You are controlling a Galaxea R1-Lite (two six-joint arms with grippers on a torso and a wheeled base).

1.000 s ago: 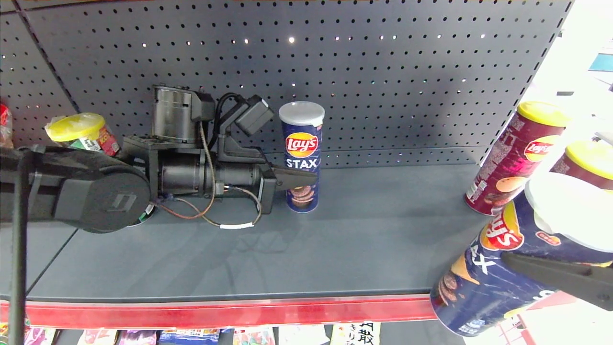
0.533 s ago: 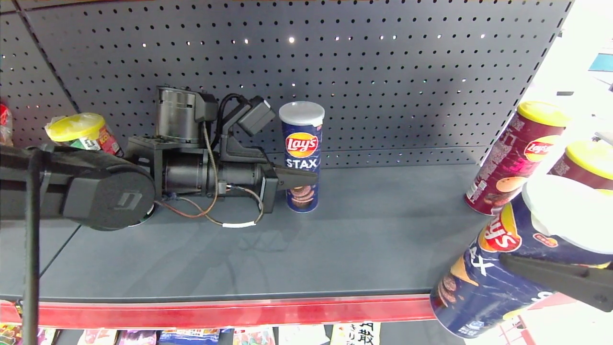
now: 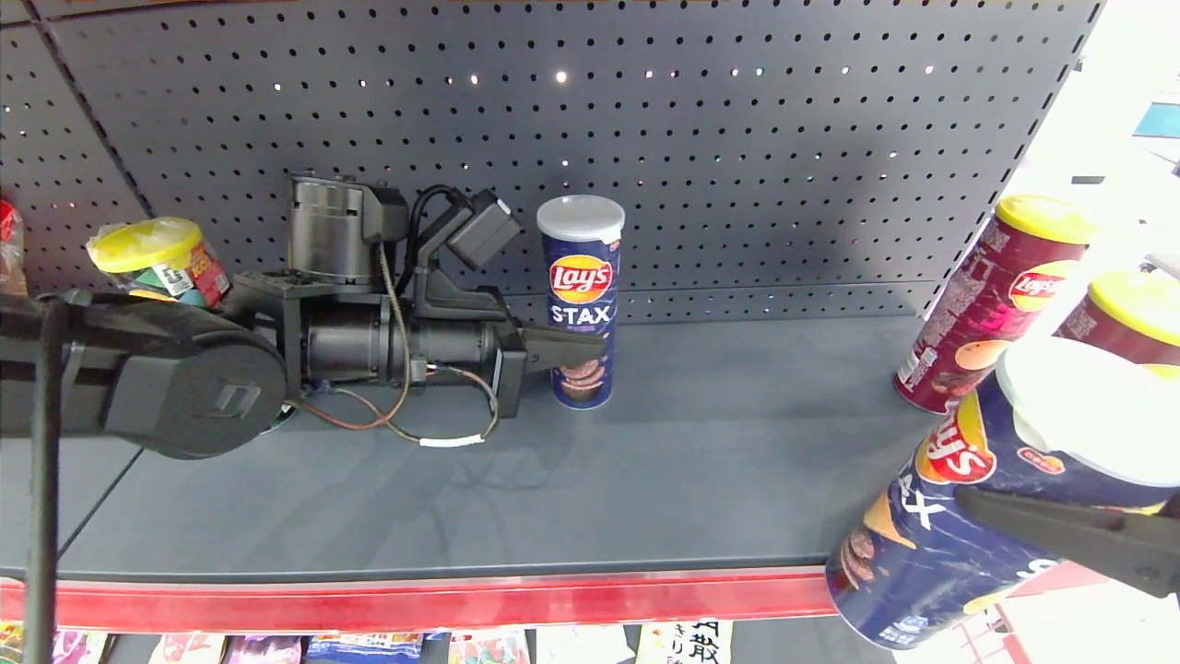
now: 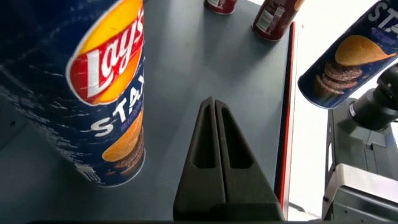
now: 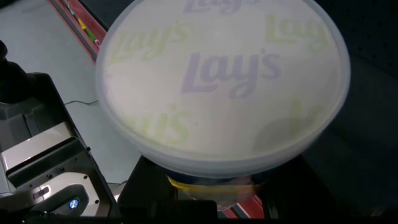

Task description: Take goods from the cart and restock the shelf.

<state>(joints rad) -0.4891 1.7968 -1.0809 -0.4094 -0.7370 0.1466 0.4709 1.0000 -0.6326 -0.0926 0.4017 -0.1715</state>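
A blue chips can [image 3: 581, 304] with a white lid stands upright on the grey shelf [image 3: 719, 461], near the pegboard back wall. My left gripper [image 3: 597, 343] lies low over the shelf, shut and holding nothing, its tip just in front of that can's lower part. In the left wrist view the closed fingers [image 4: 211, 137] point past the can [image 4: 106, 93], which stands beside them. My right gripper [image 3: 1014, 518] is shut on a second blue chips can [image 3: 922, 553], held tilted off the shelf's front right corner. Its white lid [image 5: 224, 81] faces the right wrist camera.
Two maroon cans with yellow lids [image 3: 996, 304] [image 3: 1129, 314] stand at the shelf's right end. A yellow-lidded cup [image 3: 157, 254] sits at the back left behind my left arm. A red strip [image 3: 442, 599] marks the front edge. The shelf between the upright can and the maroon cans is bare.
My left arm has shifted slightly back to the left, its fingers staying shut by the upright can. The held can on the right has hardly moved.
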